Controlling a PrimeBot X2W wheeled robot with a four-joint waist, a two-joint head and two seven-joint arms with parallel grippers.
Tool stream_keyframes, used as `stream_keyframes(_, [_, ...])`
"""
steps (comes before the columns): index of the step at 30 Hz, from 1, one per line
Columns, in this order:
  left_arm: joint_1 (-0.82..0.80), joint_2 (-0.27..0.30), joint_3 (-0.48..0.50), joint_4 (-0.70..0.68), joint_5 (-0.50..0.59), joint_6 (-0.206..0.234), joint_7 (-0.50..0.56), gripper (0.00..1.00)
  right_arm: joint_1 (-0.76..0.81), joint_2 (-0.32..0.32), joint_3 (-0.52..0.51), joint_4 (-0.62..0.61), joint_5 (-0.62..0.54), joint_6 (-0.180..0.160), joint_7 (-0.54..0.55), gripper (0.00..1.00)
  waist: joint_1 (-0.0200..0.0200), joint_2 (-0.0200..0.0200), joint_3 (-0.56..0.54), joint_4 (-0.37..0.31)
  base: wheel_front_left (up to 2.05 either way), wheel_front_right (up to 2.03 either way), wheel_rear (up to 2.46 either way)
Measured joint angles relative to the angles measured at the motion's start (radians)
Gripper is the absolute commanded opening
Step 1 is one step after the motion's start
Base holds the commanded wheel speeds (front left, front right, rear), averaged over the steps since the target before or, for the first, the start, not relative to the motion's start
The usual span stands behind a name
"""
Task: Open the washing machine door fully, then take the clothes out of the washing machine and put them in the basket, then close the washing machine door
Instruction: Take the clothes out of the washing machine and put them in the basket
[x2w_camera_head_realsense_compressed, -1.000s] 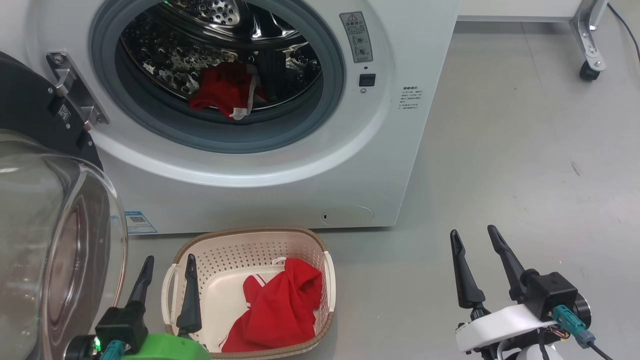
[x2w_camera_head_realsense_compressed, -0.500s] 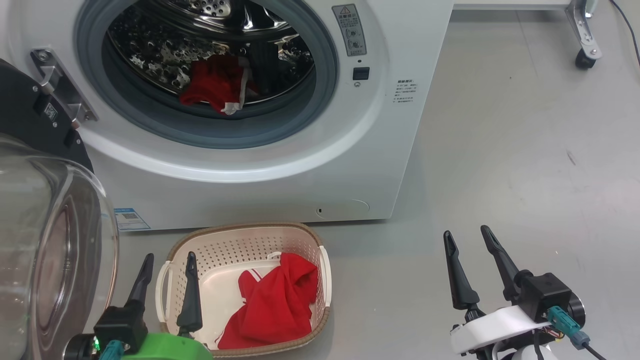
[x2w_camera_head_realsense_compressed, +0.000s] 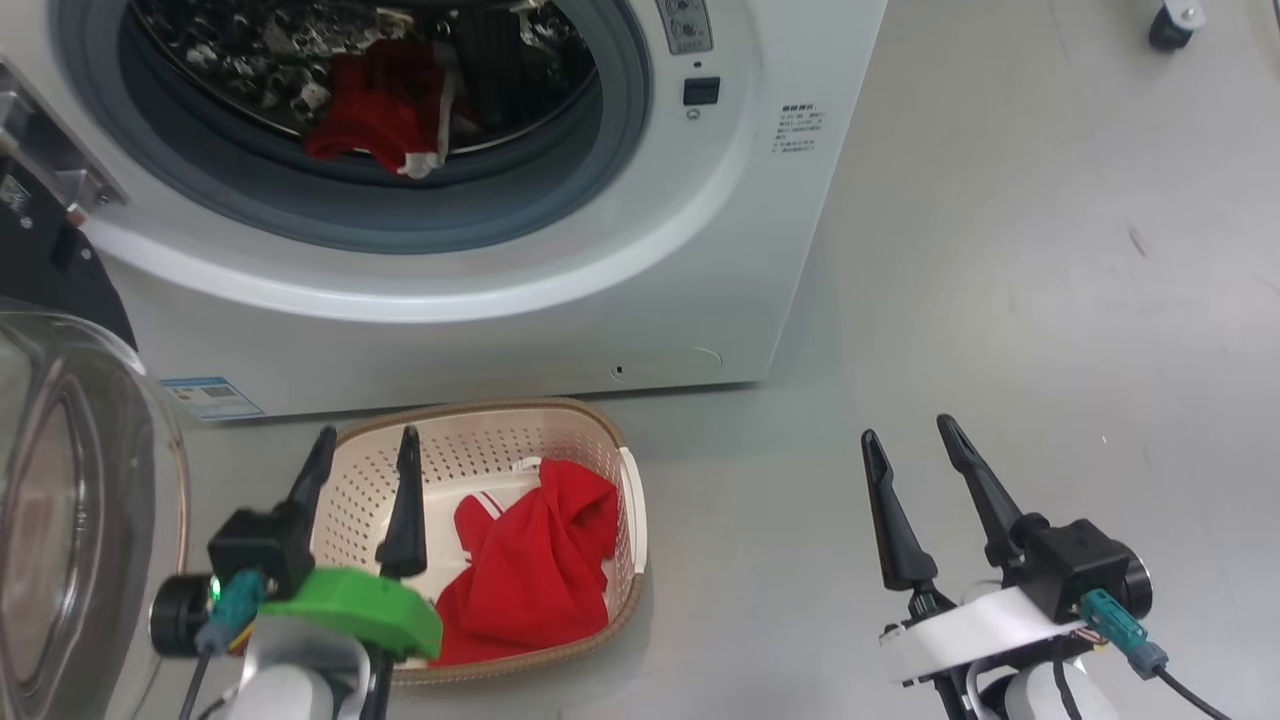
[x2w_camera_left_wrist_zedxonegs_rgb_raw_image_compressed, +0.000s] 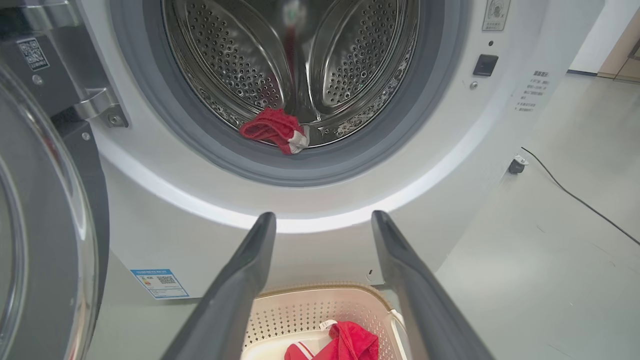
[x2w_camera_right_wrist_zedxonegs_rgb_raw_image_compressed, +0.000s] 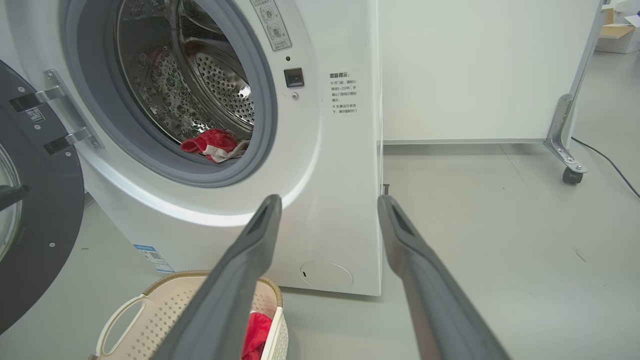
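Observation:
The white washing machine (x2w_camera_head_realsense_compressed: 520, 330) stands with its door (x2w_camera_head_realsense_compressed: 60, 500) swung open to the left, glass bowl facing me. Red clothes (x2w_camera_head_realsense_compressed: 375, 105) with white trim lie at the drum's front lip, also visible as clothes (x2w_camera_left_wrist_zedxonegs_rgb_raw_image_compressed: 274, 130) and clothes (x2w_camera_right_wrist_zedxonegs_rgb_raw_image_compressed: 210, 144). Another red garment (x2w_camera_head_realsense_compressed: 520, 570) lies in the cream basket (x2w_camera_head_realsense_compressed: 600, 440) on the floor before the machine. My left gripper (x2w_camera_head_realsense_compressed: 365, 445) hovers open over the basket's left part, holding nothing. My right gripper (x2w_camera_head_realsense_compressed: 910, 432) stands open and empty over bare floor to the right.
Grey floor (x2w_camera_head_realsense_compressed: 1050, 300) stretches right of the machine. A castor (x2w_camera_head_realsense_compressed: 1170, 25) of a wheeled frame sits at the far right, and a black cable (x2w_camera_left_wrist_zedxonegs_rgb_raw_image_compressed: 575, 195) runs across the floor. A white wall panel (x2w_camera_right_wrist_zedxonegs_rgb_raw_image_compressed: 475, 70) stands behind.
The head camera has tilted down and shifted, so the whole scene slid up and left. My left gripper has moved slightly right over the basket. Both grippers stay open.

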Motion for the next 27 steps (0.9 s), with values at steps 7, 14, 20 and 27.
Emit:
stream_keyframes(7, [-0.170,-0.002,-0.020,0.062,-0.011,-0.014,0.069,1.00,-0.060,-0.001,0.003,-0.030,-0.008,0.000,0.000,1.00,0.0000,0.0000,0.081,-0.018,0.00,0.00,0.00])
stream_keyframes(14, [-0.360,0.000,-0.021,0.135,-0.011,-0.030,0.161,1.00,-0.123,-0.002,0.017,-0.044,-0.007,0.000,0.000,1.00,0.0000,0.0000,0.166,-0.041,0.00,0.00,0.00])
stream_keyframes(20, [-0.514,0.037,-0.007,0.196,-0.019,-0.046,0.254,1.00,-0.158,-0.003,0.030,-0.050,0.023,-0.001,0.000,1.00,0.0000,0.0000,0.234,-0.068,0.00,0.00,0.00])
stream_keyframes(27, [-0.662,0.130,0.034,0.259,-0.016,-0.054,0.362,1.00,-0.206,-0.004,0.072,-0.051,0.067,-0.001,0.000,1.00,0.0001,0.0000,0.297,-0.117,0.00,0.00,0.00])
